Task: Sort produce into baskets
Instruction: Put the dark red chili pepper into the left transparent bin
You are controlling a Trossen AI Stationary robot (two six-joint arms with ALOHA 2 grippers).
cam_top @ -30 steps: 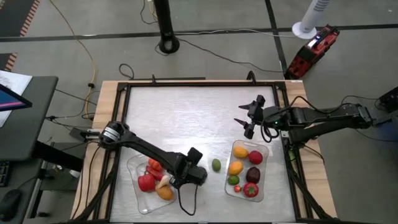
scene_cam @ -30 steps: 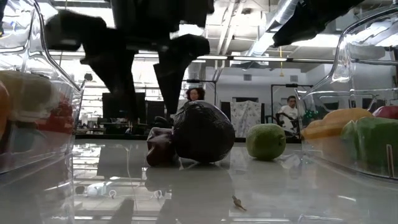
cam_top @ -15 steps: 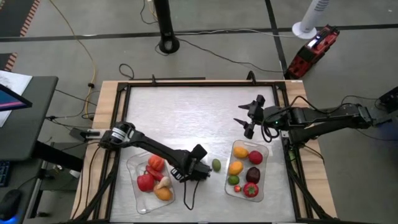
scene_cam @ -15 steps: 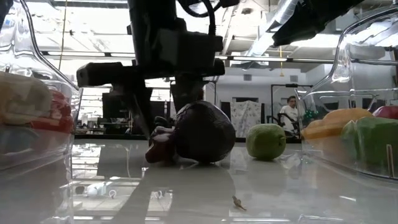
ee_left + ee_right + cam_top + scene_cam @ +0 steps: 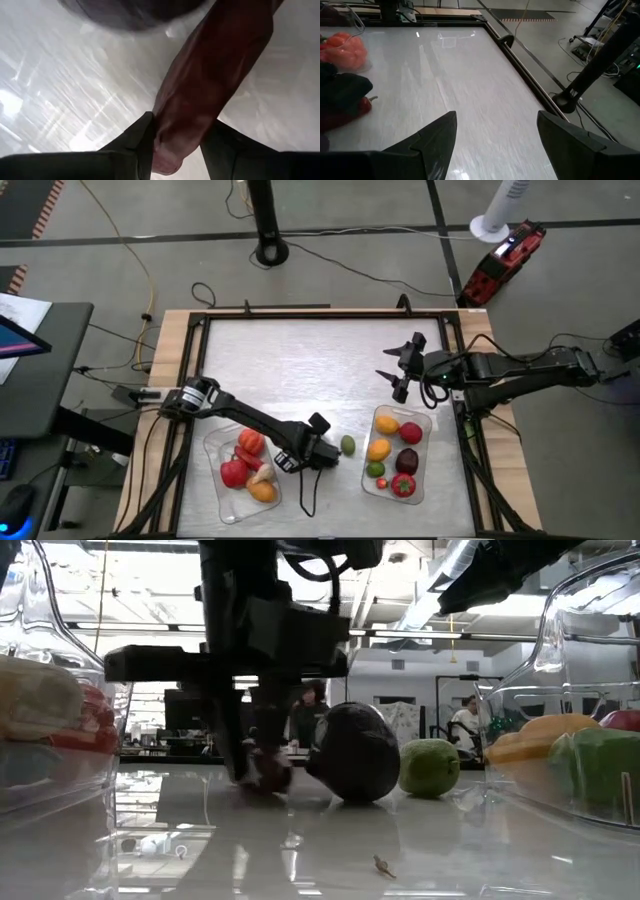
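My left gripper (image 5: 318, 452) is down on the table between the two clear trays, shut on a long dark red piece (image 5: 215, 75), which also shows in the low view (image 5: 272, 776). A round dark purple piece (image 5: 355, 752) lies on the table just beside it. A green lime (image 5: 347, 445) lies a little farther right. The left tray (image 5: 222, 502) holds red, orange and pale pieces. The right tray (image 5: 427, 470) holds yellow, orange, red and green pieces. My right gripper (image 5: 397, 370) is open and empty, above the table beyond the right tray. My left gripper pinches the dark red piece near one end (image 5: 167, 150) between its two fingers (image 5: 135, 145). The fingers come from above, pointing down, and lie across the piece. The piece lies on the table, reaching out beyond the fingers toward the purple piece.
The table's far half (image 5: 300, 360) is bare white surface inside a black frame. People and equipment show in the room beyond the table in the low view.
My left gripper has gone down to the table. Its fingers have closed from wide apart onto the dark red piece. The round purple piece has shifted right, toward the lime.
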